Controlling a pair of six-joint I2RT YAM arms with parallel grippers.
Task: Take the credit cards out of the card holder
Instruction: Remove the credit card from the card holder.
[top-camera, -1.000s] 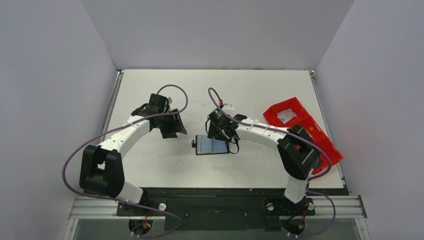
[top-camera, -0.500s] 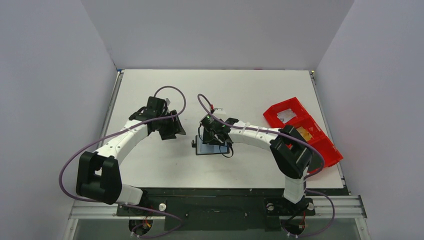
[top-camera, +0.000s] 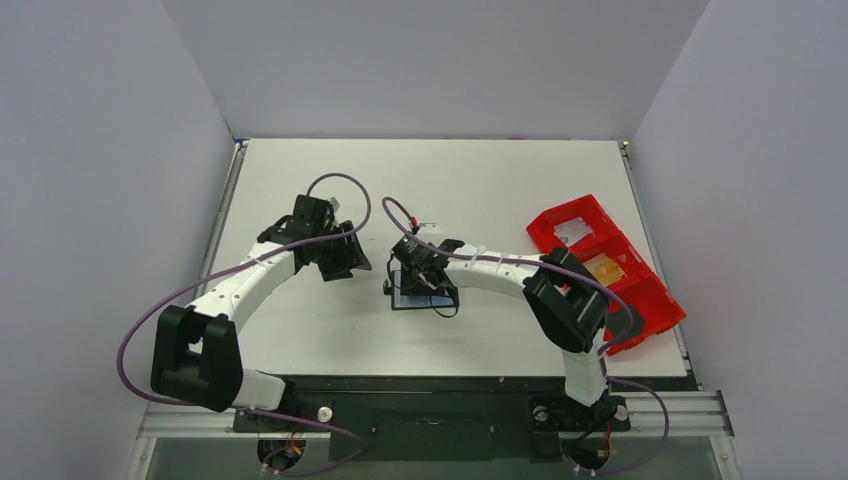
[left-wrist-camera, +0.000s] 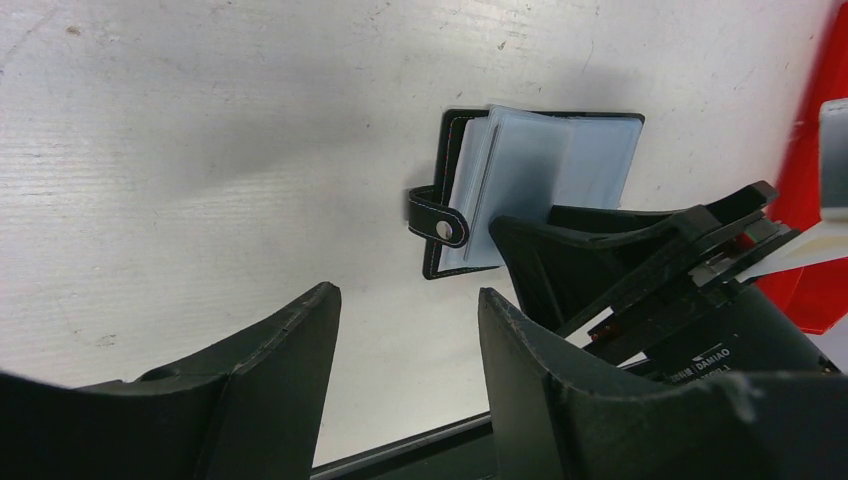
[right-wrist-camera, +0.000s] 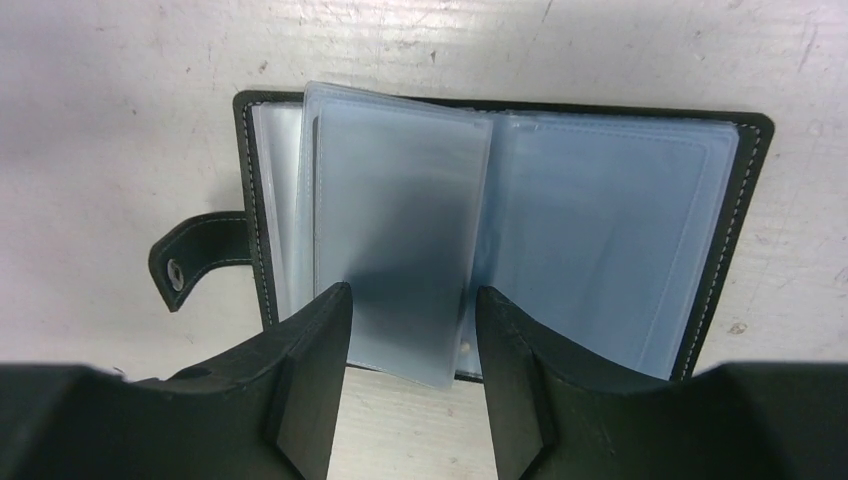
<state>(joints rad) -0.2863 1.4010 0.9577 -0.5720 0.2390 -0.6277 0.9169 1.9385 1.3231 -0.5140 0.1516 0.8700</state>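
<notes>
Lying open and flat near the middle of the white table (top-camera: 500, 180): a small flat black folding card holder (right-wrist-camera: 600, 230) with a blue-grey inside. Long side running left to right across the table, with the little black closing tab (right-wrist-camera: 195, 270) sticking out at the left end, toward the left arm. Right on top of it, the right gripper (right-wrist-camera: 412, 320), black fingers apart and squeezing nothing, with the bottom edge of one lifted see-through plastic page (right-wrist-camera: 400, 220) sitting in the gap between them. Off to the left, close by but not touching, the left gripper (left-wrist-camera: 405, 310), spread wide and empty too, pointing at the tab end. Well away on the right side, a red plastic tray with little boxes (top-camera: 600, 265). Much nearer to the job: the right arm, already at the pages. Probably best next to nip a card by its edge and slide it out along the page. No card plain to see through the cloudy plastic. Cannot tell the full pockets from the empty ones.
</notes>
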